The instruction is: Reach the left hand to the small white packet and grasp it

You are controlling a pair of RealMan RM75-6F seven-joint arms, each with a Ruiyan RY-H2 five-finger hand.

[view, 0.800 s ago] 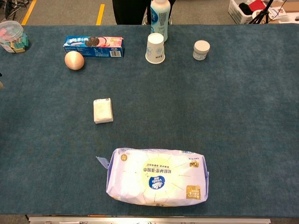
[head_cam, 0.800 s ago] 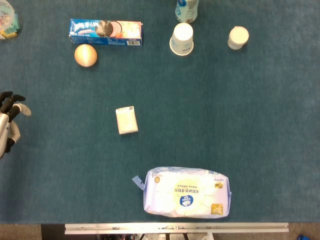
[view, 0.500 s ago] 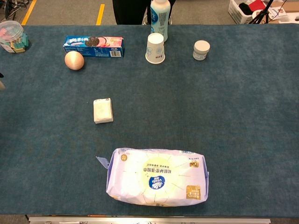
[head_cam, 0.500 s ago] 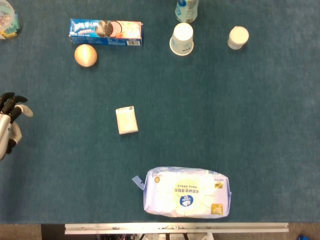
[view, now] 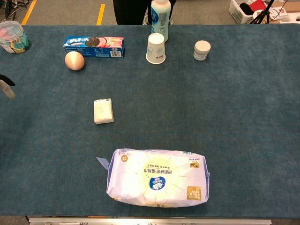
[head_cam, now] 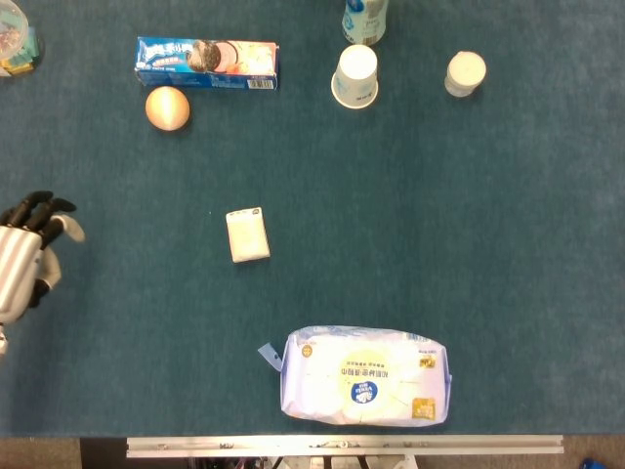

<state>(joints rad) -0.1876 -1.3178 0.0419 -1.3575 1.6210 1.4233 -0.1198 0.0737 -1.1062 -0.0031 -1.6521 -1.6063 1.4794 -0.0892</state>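
The small white packet lies flat on the blue table cloth, left of centre; the chest view shows the same packet. My left hand is at the far left edge of the head view, well to the left of the packet, fingers apart and holding nothing. Only a fingertip of the left hand shows at the left edge of the chest view. My right hand is in neither view.
A large wet-wipes pack lies near the front edge. At the back are a blue biscuit box, an orange ball, a paper cup, a bottle and a small white jar. A plastic tub stands far left.
My left hand has moved rightward into view, toward the packet, and shows more of itself. Nothing on the table has shifted.
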